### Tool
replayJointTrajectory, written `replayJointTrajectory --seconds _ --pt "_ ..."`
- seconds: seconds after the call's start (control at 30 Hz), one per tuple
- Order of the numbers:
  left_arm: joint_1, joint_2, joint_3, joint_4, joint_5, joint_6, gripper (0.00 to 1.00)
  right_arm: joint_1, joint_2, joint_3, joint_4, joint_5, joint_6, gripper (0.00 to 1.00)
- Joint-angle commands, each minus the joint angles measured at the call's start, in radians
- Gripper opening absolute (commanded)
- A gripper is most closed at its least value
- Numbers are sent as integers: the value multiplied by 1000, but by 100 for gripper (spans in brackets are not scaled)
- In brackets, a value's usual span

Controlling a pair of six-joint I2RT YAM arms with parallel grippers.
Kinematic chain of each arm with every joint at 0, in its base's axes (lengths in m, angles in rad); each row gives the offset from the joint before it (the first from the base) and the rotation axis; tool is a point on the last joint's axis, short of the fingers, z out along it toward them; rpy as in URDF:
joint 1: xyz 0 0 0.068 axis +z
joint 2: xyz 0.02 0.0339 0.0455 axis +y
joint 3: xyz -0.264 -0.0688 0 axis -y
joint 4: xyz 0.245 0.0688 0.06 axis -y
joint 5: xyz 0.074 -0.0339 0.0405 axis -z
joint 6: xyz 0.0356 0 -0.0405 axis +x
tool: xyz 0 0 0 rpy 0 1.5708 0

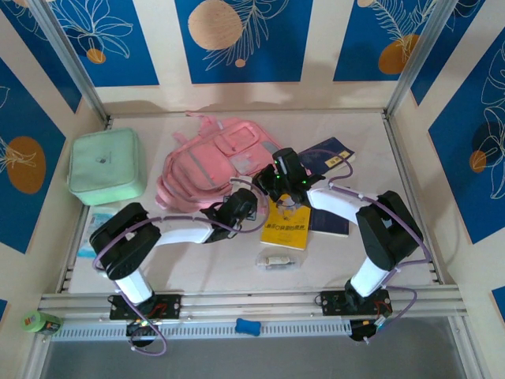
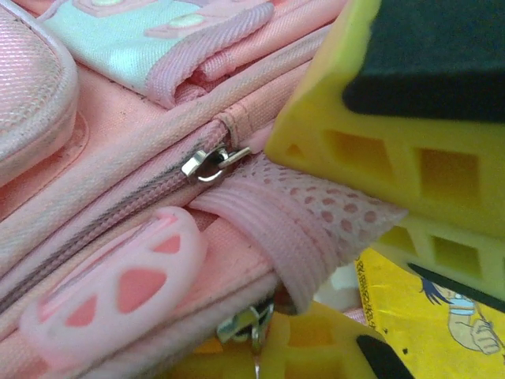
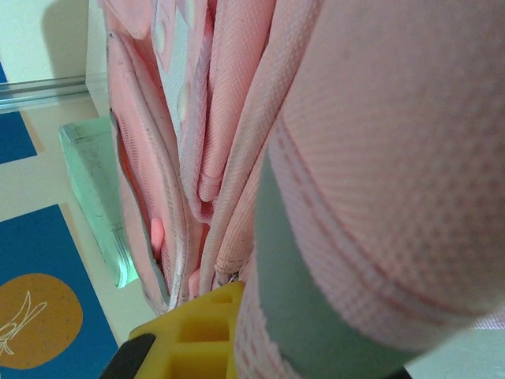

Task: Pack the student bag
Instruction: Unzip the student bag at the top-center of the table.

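The student bag [image 1: 209, 162] lies flat at mid-table, pink with pale grey-blue panels. My left gripper [image 1: 243, 207] is at its near right corner. In the left wrist view the left gripper [image 2: 316, 260] is shut on a pink ribbed, mesh-backed edge [image 2: 304, 229] of the bag, beside a metal zip slider [image 2: 251, 324]. A second slider [image 2: 209, 163] and a pink rubber pull tab [image 2: 118, 288] lie along the closed zip. My right gripper [image 1: 278, 175] sits at the bag's right edge. In its wrist view one yellow finger [image 3: 189, 339] presses bag fabric [image 3: 379, 197], which hides the other finger.
A yellow book [image 1: 288, 225] lies under the grippers, with a dark blue book [image 1: 333, 151] behind and a blue notebook [image 1: 330, 225] to its right. A mint green zip case [image 1: 106, 166] sits at the left. A small white item [image 1: 276, 260] lies nearer the front.
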Motion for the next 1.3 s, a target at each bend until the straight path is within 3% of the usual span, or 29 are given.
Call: replayJointTrajectory --seconds 0.0,0.17,0.43,0.73,0.93,1.0,1.13,1.27 --pt "19 -89 -34 -14 20 -4 0 -18 -56 28 15 -69 -34 0" --pt "40 -188 -133 -34 98 -15 0 -59 -56 46 5 -118 -60 0" --pt "57 -307 -211 -137 121 -27 0 -101 -1 121 -41 -172 -120 0" --pt "65 -445 -232 -271 186 -33 0 -175 126 265 -119 -244 -241 0" --pt "65 -481 -216 -270 223 -44 0 -201 224 378 -210 -286 -329 0" --pt "65 -463 -198 -264 232 -41 0 -204 213 373 -211 -305 -353 10" --pt "65 -423 -161 -285 217 -35 0 -234 160 313 -195 -409 -395 43" --pt "65 -423 -158 -258 220 -35 0 -237 83 233 -248 -466 -437 60"
